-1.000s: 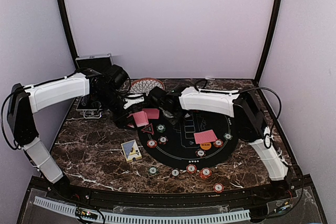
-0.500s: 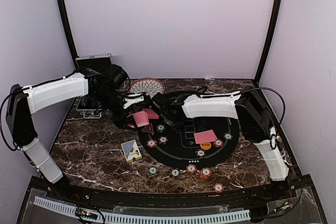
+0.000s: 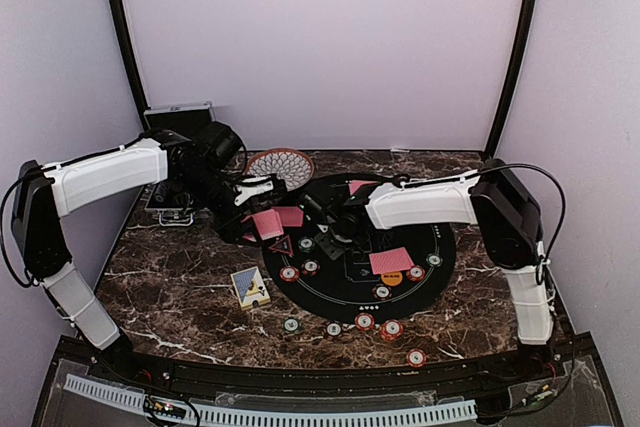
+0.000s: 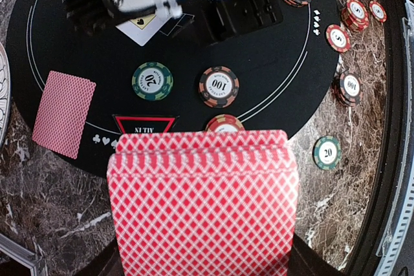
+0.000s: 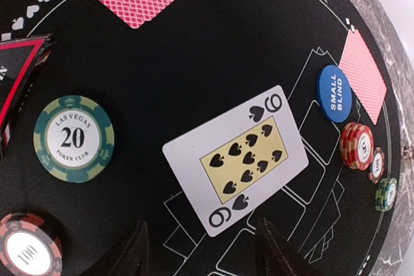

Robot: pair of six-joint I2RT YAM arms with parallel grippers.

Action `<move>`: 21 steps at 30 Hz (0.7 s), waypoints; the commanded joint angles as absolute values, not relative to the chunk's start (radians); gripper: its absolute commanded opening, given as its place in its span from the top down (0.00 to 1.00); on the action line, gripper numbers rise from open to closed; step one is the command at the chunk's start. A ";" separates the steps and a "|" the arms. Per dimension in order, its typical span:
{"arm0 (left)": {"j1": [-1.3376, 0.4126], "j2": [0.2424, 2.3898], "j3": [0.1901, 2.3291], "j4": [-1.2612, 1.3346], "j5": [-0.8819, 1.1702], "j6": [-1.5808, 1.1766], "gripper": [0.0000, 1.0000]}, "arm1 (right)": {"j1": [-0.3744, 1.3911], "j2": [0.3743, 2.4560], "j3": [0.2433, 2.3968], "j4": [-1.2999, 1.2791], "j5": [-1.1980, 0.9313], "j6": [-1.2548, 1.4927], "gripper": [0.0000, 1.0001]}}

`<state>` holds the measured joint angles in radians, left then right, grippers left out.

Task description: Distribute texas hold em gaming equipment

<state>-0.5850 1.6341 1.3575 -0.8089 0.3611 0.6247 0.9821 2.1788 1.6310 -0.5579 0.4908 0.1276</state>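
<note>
On the mat (image 5: pixel 194 50), just left of its centre, right end effector (image 5: pixel 204 250) just opened, empty; nine of spades (image 5: pixel 236 153) released face-up, one card dealt; left end effector (image 3: pixel 248 209) clamped on deck (image 4: pixel 204 205).

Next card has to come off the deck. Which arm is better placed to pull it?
Right. The right gripper hangs open and empty over the nine of spades, near the deck; the left gripper is shut on that deck.
</note>
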 commanded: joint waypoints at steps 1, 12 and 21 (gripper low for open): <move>-0.581 1.587 1.354 -0.802 0.376 0.621 1.00 | 0.904 2.043 1.551 -0.483 0.322 0.240 0.42; -0.580 1.591 1.364 -0.802 0.376 0.624 1.00 | 0.629 1.937 1.302 -0.326 -0.263 0.525 0.36; -0.581 1.598 1.372 -0.802 0.376 0.624 1.00 | 0.600 2.040 1.374 -0.316 -0.374 0.565 0.33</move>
<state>-0.5850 1.6341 1.3575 -0.8089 0.3592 0.6243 0.5957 1.9827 1.3201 -0.3473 -0.2844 0.5240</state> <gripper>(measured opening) 0.688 0.667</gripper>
